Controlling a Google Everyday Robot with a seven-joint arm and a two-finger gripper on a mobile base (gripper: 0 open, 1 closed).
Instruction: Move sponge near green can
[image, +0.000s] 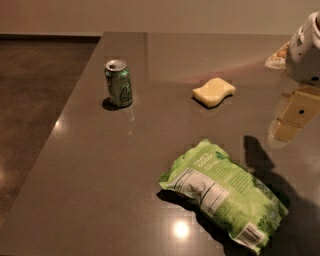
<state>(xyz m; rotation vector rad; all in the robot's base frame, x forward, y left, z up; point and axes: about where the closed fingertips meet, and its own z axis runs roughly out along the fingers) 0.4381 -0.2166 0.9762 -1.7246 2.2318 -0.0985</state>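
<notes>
Though lying nearest, takes no part in the job: flat, crinkled light-green snack bag (225, 200), front right on the dark, glossy grey table (90, 190). Further back at the right edge, cream-coloured gripper (292, 120) below a white wrist (306, 47), seemingly above the table and apart from the sponge. It stands fully open, carrying neither task thing. Beyond and to its left, small pale yellow soft sponge (214, 92) with wavy sides, flat on the table, untouched. About level with it and well apart to the left, small upright green drink can (118, 83) with silver top, near the table's left edge. Judged from this: nothing done yet. Left to do: reach across to the sponge, close on it, carry it leftward, set it down just beside the can without knocking it over.
</notes>
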